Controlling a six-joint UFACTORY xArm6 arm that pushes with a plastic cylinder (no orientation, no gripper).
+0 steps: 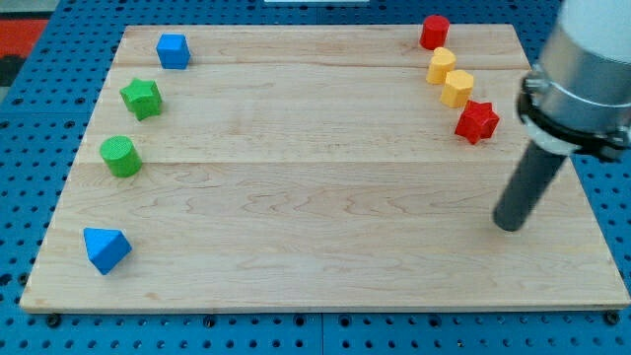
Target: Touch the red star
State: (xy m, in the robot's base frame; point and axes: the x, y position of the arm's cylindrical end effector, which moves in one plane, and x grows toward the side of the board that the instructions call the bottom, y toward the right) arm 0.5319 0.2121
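Observation:
The red star (476,121) lies on the wooden board (315,227) at the view's right, just below two yellow blocks. My tip (507,225) rests on the board below and slightly right of the red star, clearly apart from it, about a block and a half's gap between them. The dark rod rises up and to the right to the arm's grey body at the view's top right corner.
A yellow block (441,65) and a second yellow block (456,88) sit above the star, with a red cylinder (434,32) above them. At the view's left are a blue cube (173,50), green star (142,99), green cylinder (120,156) and blue triangle block (105,248).

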